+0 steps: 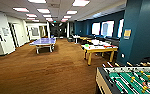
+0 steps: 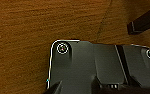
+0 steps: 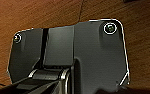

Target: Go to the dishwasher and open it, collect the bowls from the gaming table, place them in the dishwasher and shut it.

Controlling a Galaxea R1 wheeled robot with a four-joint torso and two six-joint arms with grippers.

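Note:
The gaming table, with a white top and yellow edge and legs, stands ahead to the right, in front of the teal wall. A lime-green bowl sits on its near left corner, and other small items lie further along the top. The dishwasher is out of view. Both wrist views look down past the robot's dark plates onto brown carpet, and nothing shows held there.
A foosball table with a green field stands close at the lower right. A blue ping-pong table is ahead on the left. A teal pillar rises on the right. A dark furniture leg crosses the left wrist view.

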